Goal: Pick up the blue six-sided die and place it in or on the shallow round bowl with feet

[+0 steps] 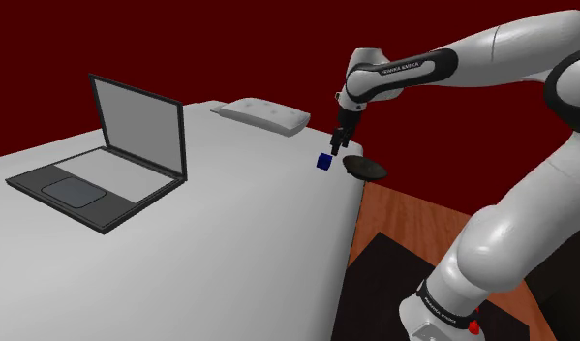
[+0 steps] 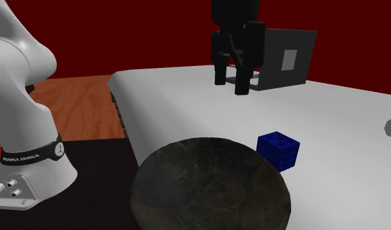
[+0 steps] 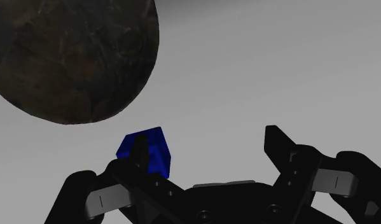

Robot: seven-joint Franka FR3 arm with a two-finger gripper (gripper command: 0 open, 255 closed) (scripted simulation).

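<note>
1. Small blue six-sided die (image 1: 323, 162) sits on the pale grey bed (image 1: 181, 252), just beside the dark mottled shallow round bowl (image 1: 364, 169), near the edge.
2. Black two-finger tool (image 3: 208, 143) hovers above, fingers apart and empty. Die sits behind one finger, so my read is it needs centring before descent.

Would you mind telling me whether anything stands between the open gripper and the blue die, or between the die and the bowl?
Nothing visible does. The gripper hangs open just above the blue die, which sits uncovered beside the dark bowl, bare table between them.
</note>
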